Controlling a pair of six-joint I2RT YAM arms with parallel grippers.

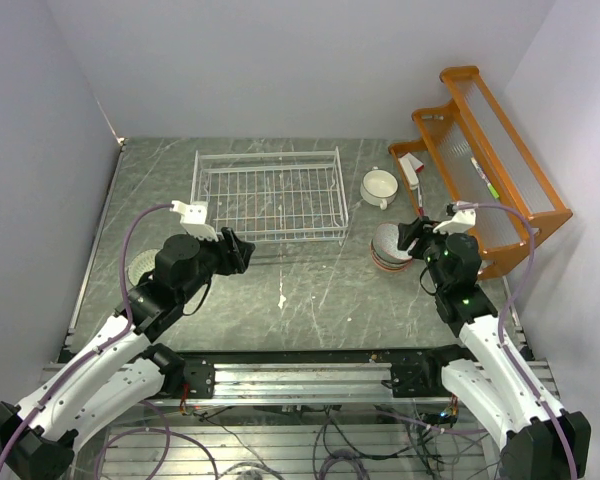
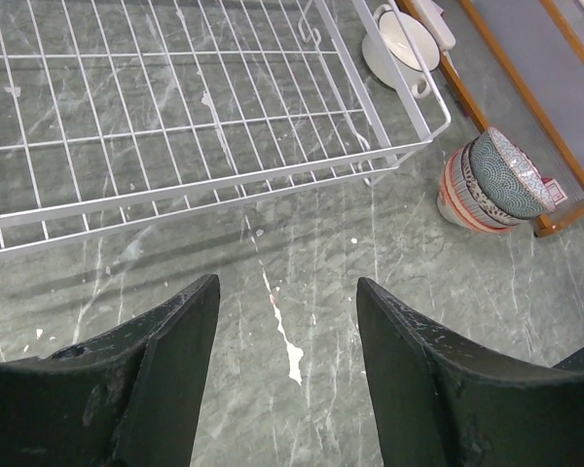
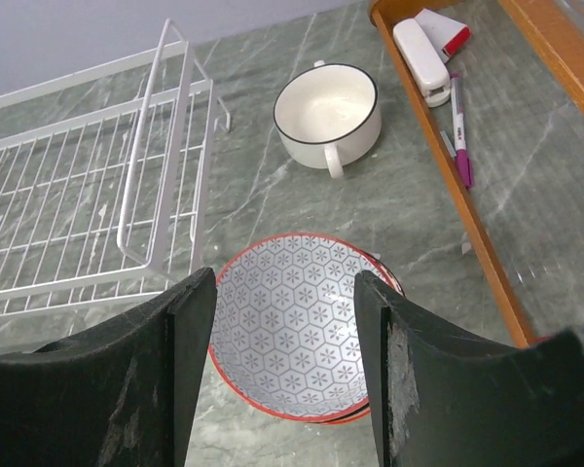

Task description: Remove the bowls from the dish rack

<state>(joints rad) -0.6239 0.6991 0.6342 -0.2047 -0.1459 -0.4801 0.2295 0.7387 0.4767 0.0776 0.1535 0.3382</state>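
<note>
The white wire dish rack (image 1: 270, 195) stands empty at the back middle; it also shows in the left wrist view (image 2: 204, 117) and the right wrist view (image 3: 78, 204). A stack of patterned bowls (image 1: 388, 250) sits on the table to its right, topped by a red-rimmed hexagon-pattern bowl (image 3: 292, 326). The stack also shows in the left wrist view (image 2: 492, 180). A cream bowl with a small handle (image 1: 380, 186) stands behind the stack. My right gripper (image 3: 282, 282) is open and empty just above the stack. My left gripper (image 2: 288, 321) is open and empty over bare table in front of the rack.
The orange wooden shelf rack (image 1: 490, 170) stands at the right, close to the stack, holding a white object and a purple pen (image 3: 459, 131). A pale round thing (image 1: 137, 270), perhaps a bowl, is partly hidden by the left arm. Walls close the table on three sides.
</note>
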